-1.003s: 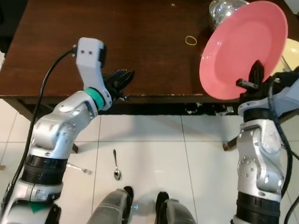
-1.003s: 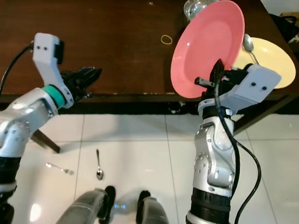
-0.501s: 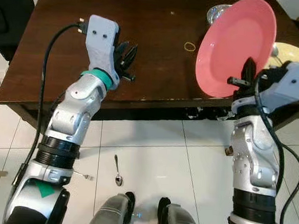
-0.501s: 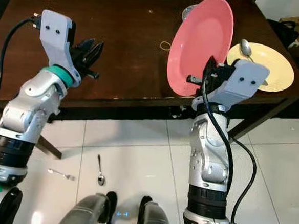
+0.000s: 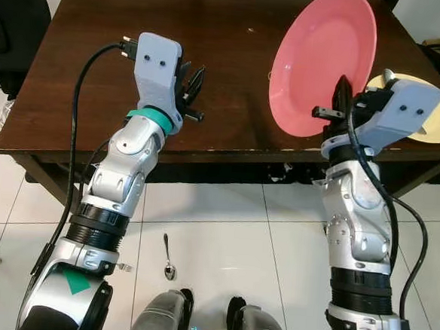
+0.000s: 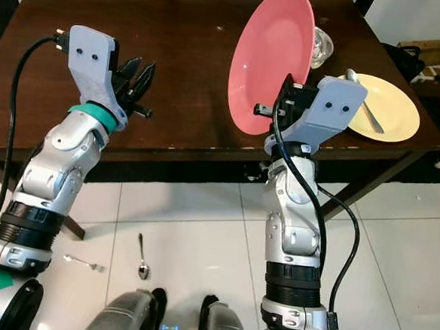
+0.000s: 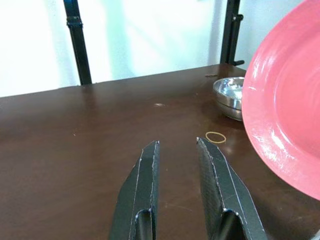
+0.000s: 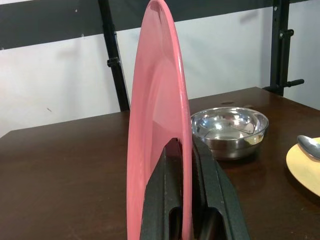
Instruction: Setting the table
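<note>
A robot stands at the near edge of a dark wooden table [image 5: 98, 66], midway through laying a place setting. On the tiled floor to its left lie a fork [image 5: 124, 266] and a spoon [image 5: 168, 258], both well apart from the table top. The left gripper [image 5: 193, 87] hovers over the near part of the table, its two black fingers [image 7: 141, 195] slightly spread with a gap between them and nothing held. Farther across the wood, toward the right, a small rubber band [image 7: 215, 137] lies flat just beside a metal bowl [image 8: 229, 130]. The right gripper [image 5: 339, 98] is pinching the bottom rim of a pink plate [image 5: 325, 59], one finger on each face, so that the plate stands almost on edge above the near right part of the table, its hollow face turned toward the left arm. At the far right a yellow plate [image 6: 390, 109] already sits on the table with a spoon [image 6: 362, 99] resting on it. The step in hand appears to be carrying the pink plate to its place; the next move likely calls for tipping it level, lowering it onto bare wood left of the yellow plate, clear of the bowl and rubber band, then letting go of the rim.
</note>
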`<state>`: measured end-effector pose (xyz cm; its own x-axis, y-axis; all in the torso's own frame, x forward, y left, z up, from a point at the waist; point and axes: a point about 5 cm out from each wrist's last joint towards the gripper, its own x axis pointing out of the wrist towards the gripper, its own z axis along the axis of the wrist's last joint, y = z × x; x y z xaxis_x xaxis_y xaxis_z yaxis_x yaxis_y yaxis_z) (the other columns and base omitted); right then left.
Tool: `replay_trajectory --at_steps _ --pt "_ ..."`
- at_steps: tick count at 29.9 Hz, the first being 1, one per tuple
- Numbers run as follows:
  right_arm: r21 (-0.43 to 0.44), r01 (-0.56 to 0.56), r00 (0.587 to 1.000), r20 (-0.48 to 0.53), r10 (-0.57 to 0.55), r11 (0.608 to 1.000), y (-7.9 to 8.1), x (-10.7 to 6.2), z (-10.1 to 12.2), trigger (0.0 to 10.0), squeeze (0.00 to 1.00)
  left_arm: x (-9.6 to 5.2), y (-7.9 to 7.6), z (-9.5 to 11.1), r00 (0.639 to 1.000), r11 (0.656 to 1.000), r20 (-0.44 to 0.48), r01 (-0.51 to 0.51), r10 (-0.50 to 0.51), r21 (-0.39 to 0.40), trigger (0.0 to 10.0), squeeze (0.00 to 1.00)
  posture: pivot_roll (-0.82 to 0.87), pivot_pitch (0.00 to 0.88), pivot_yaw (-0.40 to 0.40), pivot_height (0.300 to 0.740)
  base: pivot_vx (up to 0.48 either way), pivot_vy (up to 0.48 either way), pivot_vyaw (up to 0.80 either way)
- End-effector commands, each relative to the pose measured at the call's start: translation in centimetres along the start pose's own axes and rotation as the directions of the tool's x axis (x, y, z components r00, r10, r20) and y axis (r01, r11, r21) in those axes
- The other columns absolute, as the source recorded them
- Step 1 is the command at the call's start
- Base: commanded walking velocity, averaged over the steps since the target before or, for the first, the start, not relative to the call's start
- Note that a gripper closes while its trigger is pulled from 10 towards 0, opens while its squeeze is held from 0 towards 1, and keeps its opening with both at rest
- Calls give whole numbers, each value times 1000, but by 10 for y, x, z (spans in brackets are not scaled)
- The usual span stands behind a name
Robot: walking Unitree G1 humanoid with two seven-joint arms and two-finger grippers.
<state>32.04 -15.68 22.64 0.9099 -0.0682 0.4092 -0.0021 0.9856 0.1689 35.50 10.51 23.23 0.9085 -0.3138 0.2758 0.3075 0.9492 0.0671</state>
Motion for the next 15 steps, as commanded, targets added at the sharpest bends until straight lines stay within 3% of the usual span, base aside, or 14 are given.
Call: replay_trajectory --at_steps 1,15 --pt "6 10 1000 19 -11 1000 0 2 1 10000 0 -2 0 -9 1000 1000 -16 -6 6 1 10000 0 119 46 45 740 0 0 0" --pt "19 18 1000 8 -18 1000 0 1 -2 10000 0 -1 1 -12 1000 1000 -15 -23 23 4 10000 0 125 58 48 740 0 0 0"
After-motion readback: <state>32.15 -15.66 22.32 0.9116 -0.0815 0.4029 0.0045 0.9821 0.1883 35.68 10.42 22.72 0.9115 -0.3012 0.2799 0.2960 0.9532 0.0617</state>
